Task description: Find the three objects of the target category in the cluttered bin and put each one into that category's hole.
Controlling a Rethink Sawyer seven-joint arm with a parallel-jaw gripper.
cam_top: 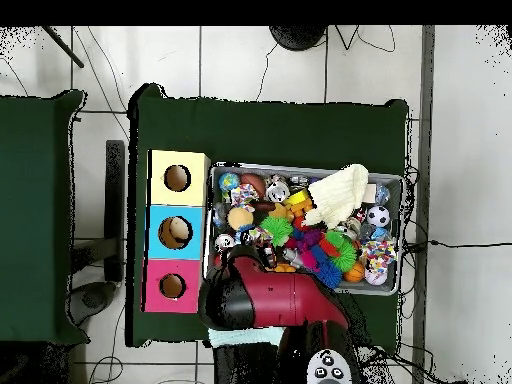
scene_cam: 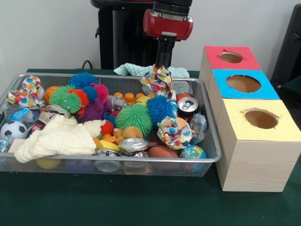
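The bin (scene_cam: 141,160) is a silver wire-mesh tray full of toys; it also shows in the overhead view (cam_top: 300,168). My gripper (scene_cam: 161,66) hangs over the bin's back right part. It is shut on a crumpled paper ball with a bright pattern (scene_cam: 159,80), held just above the clutter. Two like balls lie in the bin, one at the front right (scene_cam: 174,132) and one at the far left (scene_cam: 27,91). In the overhead view my red arm (cam_top: 285,300) hides the gripper.
Three wooden boxes with holes stand right of the bin: red top (scene_cam: 214,52), blue top (scene_cam: 221,89), yellow top (scene_cam: 235,125). The bin also holds spiky balls (scene_cam: 134,117), cans (scene_cam: 188,104), a cream knit cloth (scene_cam: 61,136) and a soccer ball (scene_cam: 13,128).
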